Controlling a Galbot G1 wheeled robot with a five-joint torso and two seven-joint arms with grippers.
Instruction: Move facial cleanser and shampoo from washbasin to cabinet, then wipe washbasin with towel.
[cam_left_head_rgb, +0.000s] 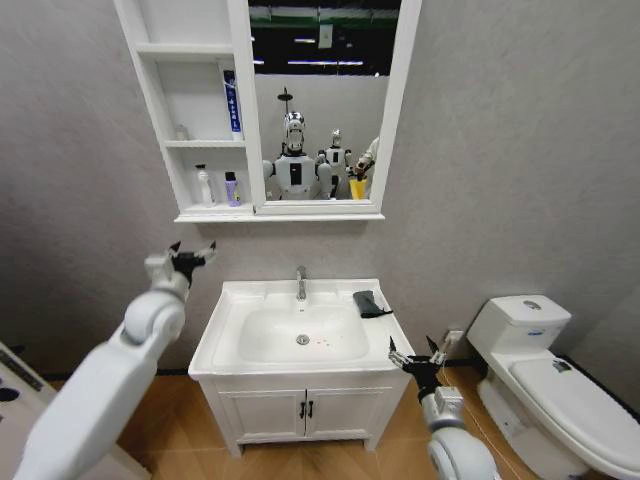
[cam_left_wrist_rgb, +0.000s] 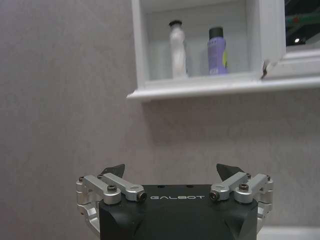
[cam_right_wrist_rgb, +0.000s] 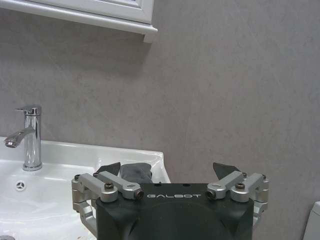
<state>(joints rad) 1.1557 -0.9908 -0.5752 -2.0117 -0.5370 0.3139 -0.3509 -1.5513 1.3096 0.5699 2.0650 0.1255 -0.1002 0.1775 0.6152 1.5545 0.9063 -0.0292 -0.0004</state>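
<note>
My right gripper (cam_left_head_rgb: 419, 354) hangs released by the washbasin's (cam_left_head_rgb: 228, 300) front corner, low enough to reach the dark towel (cam_left_head_rgb: 369, 303) on its rear rim. My left gripper (cam_left_head_rgb: 190, 254), fingers spread and empty, hovers below the cabinet (cam_left_head_rgb: 246, 150), where what seem the cleanser (cam_left_wrist_rgb: 178, 49) and shampoo (cam_left_wrist_rgb: 217, 51) stand together.

Washbasin (cam_left_head_rgb: 228, 330) is glossy white ceramic with a shiny chrome tap (cam_left_head_rgb: 300, 283). Towel (cam_left_head_rgb: 369, 303) looks like soft matt dark cloth. Cabinet (cam_left_head_rgb: 200, 212) is smooth painted white; wall behind is matt grey, slightly textured.
</note>
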